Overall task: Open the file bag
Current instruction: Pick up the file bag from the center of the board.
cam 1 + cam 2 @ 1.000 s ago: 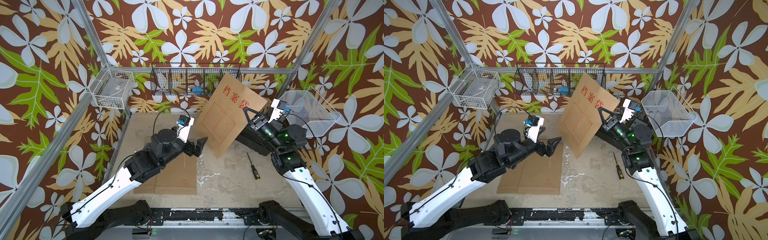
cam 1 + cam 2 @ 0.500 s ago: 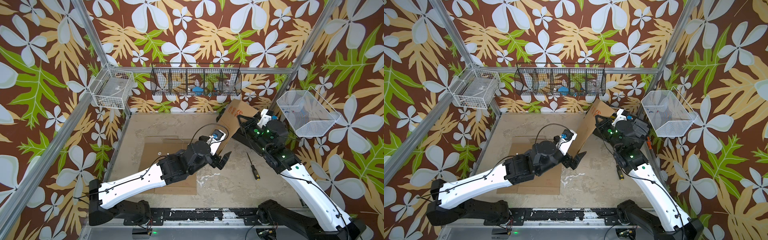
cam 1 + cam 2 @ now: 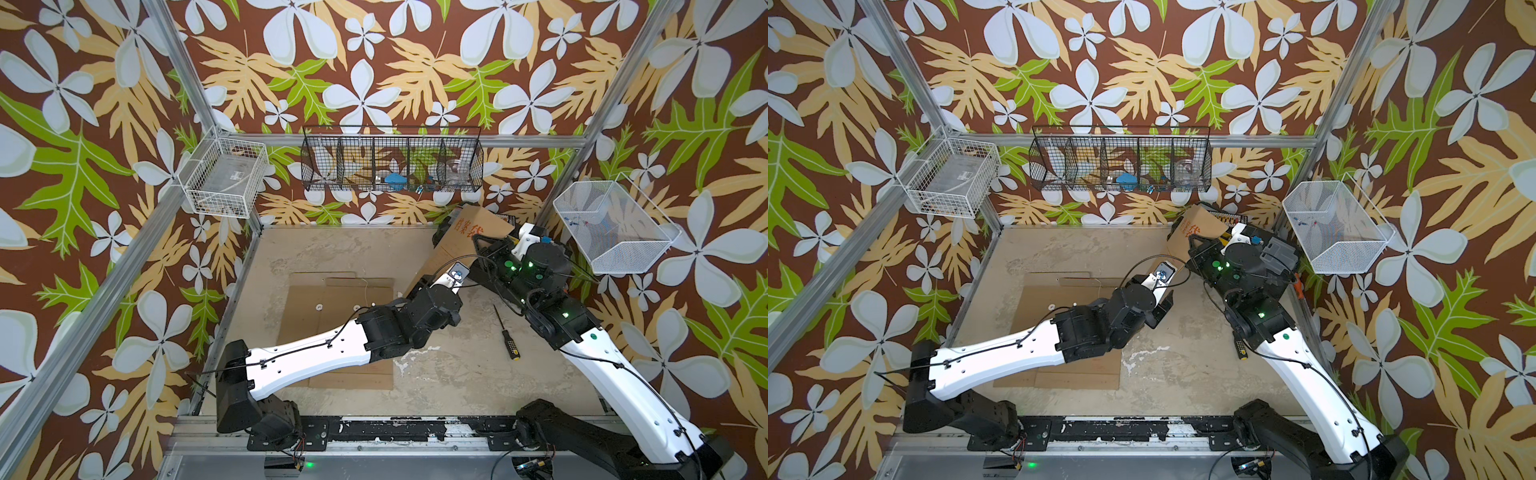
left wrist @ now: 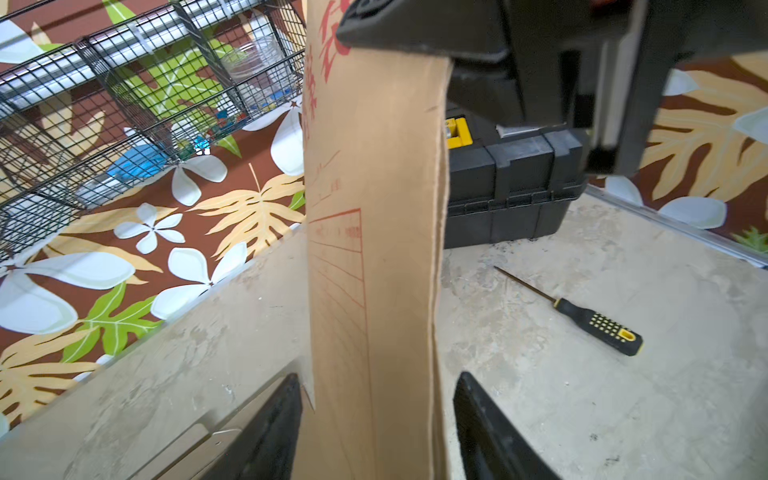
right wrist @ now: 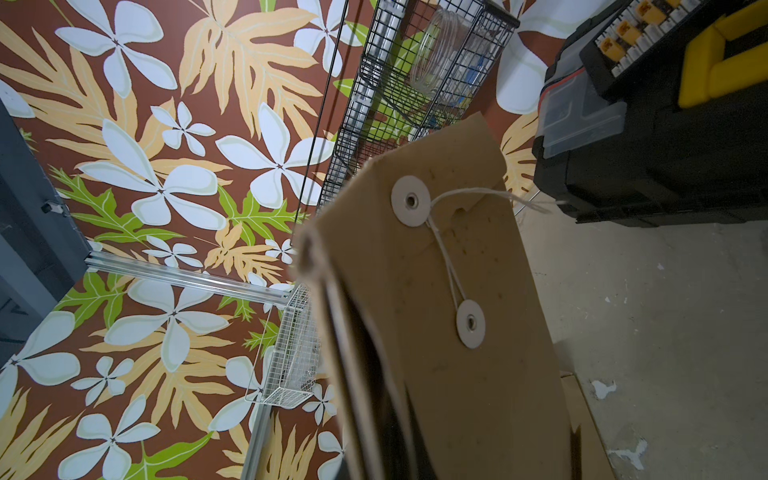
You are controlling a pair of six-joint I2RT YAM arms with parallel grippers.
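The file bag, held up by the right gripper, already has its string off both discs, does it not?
Not quite: in the right wrist view the string on the file bag runs between both discs. The right gripper does hold it up.

The file bag is brown with red print, the screwdriver black and yellow, the wallpaper white-flowered.

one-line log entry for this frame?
right hand: shut on file bag | left hand: open, straddling file bag's lower end | string: tied | state: unopened
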